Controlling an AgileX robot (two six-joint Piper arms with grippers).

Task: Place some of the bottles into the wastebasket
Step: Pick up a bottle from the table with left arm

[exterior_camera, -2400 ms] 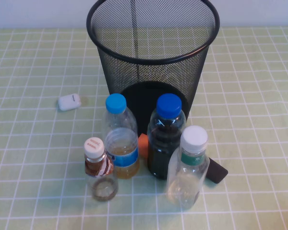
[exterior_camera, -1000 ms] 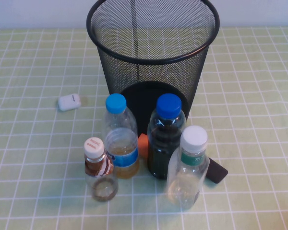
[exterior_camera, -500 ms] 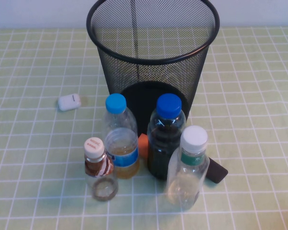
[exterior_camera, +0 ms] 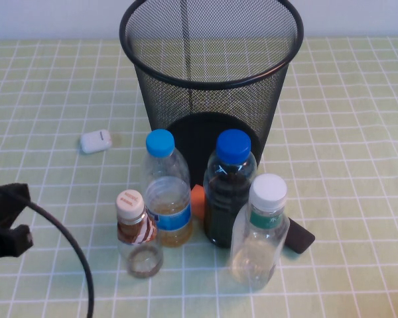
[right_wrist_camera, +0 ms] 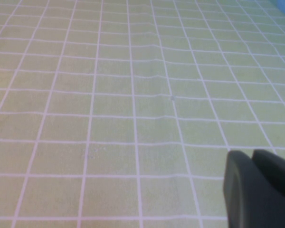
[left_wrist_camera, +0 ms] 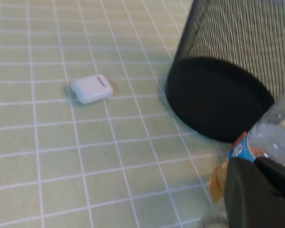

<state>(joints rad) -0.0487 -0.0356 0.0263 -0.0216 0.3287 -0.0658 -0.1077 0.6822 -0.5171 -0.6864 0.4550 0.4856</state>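
Observation:
Four bottles stand in a cluster in front of the wastebasket (exterior_camera: 146, 63), a black wire-mesh bin. They are a short white-capped bottle with a brown-red label (exterior_camera: 138, 233), a blue-capped bottle with a blue label (exterior_camera: 166, 192), a dark blue-capped bottle (exterior_camera: 230, 189) and a taller white-capped bottle with a green label (exterior_camera: 260, 232). My left gripper (exterior_camera: 20, 218) is at the left edge, left of the short bottle and apart from it, shut and empty. Its wrist view shows the gripper (left_wrist_camera: 251, 164), the blue-label bottle (left_wrist_camera: 270, 137) and the wastebasket (left_wrist_camera: 237, 57). My right gripper (right_wrist_camera: 251, 154) is shut over bare cloth and is out of the high view.
A white earbud case (exterior_camera: 95, 140) lies left of the wastebasket and also shows in the left wrist view (left_wrist_camera: 91, 88). An orange object (exterior_camera: 198, 201) sits between the two blue-capped bottles. A black flat object (exterior_camera: 300, 237) lies right of the green-label bottle. A green checked cloth covers the table.
My left gripper and its cable have come into the high view from the lower left. The bottles and the wastebasket have not moved.

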